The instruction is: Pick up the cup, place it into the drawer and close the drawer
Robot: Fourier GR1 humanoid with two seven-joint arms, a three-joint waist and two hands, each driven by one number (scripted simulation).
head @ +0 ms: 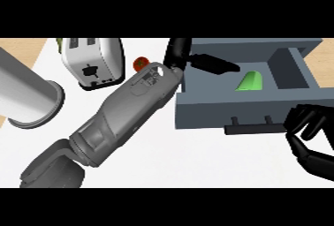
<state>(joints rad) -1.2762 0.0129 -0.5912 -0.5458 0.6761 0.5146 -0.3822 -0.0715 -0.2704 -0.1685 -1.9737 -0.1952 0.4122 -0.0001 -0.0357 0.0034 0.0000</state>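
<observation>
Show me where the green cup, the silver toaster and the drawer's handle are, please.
Green cup [250, 81], head view: on its side wall, lying inside the open grey drawer.
Silver toaster [94, 59], head view: on its top, by the slots.
Dark bar handle [251, 128], head view: on the bar's middle, at the drawer's front.

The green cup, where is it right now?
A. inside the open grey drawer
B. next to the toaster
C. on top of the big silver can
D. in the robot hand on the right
A. The green cup lies inside the open grey drawer, with the left robot hand reaching over the drawer beside it.
</observation>
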